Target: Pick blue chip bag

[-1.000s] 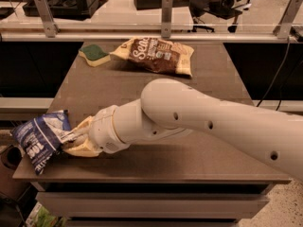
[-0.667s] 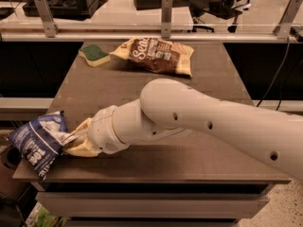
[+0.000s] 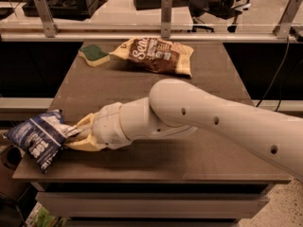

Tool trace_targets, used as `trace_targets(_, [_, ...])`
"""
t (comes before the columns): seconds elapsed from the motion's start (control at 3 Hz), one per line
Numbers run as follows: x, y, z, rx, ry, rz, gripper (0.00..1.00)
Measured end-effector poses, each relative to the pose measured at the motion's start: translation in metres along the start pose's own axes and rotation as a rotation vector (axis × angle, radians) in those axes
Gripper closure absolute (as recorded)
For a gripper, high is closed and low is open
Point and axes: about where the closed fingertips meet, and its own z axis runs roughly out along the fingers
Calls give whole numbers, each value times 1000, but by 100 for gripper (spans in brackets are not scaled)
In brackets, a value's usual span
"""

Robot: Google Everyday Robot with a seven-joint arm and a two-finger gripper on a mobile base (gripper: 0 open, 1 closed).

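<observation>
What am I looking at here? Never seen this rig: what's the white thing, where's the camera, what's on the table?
One camera view, looking down at a brown tabletop; its mounting is unknown. The thick white arm is a mobile robot's single arm, ending in a two-finger gripper at the table's near left corner. That gripper is shut on a small crinkly dark-blue chip bag, which sticks out past the table's left edge. At the far side lie a larger brown-and-cream chip bag and, left of it, a green-and-yellow sponge.
</observation>
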Motion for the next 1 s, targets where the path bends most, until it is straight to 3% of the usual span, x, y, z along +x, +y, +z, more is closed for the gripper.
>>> trace_targets(0.33, [-12, -17, -15, 5, -108, -54, 100])
trace_targets(0.67, [-27, -29, -32, 22, -159, -100, 100])
trace_targets(1.0, [-44, -37, -54, 49, -168, -133, 100])
